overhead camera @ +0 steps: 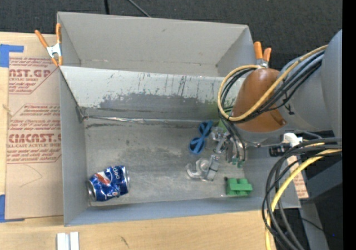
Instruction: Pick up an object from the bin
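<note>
My gripper (pixel 213 164) is low in the right half of the bin, near the front wall. A blue thing with loop handles, like small scissors (pixel 200 136), lies just behind and left of it, close to the gripper's body. A green toy block (pixel 238 186) rests on the floor just right of and in front of the gripper, apart from it. A small silvery curved piece (pixel 194 173) sits at the gripper's lower left end; whether it is loose or gripped I cannot tell.
A crushed blue Pepsi can (pixel 108 183) lies in the bin's front left corner, far from the gripper. The arm with its orange cover and cables hangs over the bin's right wall. Bare floor stretches between the can and the gripper.
</note>
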Robot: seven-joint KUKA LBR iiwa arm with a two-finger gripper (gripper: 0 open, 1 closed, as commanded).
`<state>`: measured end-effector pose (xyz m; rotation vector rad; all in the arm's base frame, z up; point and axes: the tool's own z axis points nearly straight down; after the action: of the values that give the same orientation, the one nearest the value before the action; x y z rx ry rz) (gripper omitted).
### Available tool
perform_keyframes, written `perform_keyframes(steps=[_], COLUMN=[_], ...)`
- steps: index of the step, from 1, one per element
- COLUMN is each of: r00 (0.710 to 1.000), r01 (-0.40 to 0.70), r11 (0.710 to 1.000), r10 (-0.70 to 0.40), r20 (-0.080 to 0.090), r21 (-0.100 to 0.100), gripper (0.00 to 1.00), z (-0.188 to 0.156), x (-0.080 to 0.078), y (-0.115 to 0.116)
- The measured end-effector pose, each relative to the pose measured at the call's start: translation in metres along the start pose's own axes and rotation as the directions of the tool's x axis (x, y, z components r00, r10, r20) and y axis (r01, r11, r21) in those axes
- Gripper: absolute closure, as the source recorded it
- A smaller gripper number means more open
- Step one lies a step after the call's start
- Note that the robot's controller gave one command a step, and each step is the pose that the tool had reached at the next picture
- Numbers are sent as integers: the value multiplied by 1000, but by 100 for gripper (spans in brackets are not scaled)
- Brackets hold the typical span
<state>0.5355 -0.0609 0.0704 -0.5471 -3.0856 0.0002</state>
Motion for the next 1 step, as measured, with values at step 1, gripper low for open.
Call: perform_keyframes(steps=[1], r00=[1000], r01=[3], r11=[1000], r10=[-3], r20=[10], r21=[-3], gripper=[100], z=[-7], x=[-3], y=[2])
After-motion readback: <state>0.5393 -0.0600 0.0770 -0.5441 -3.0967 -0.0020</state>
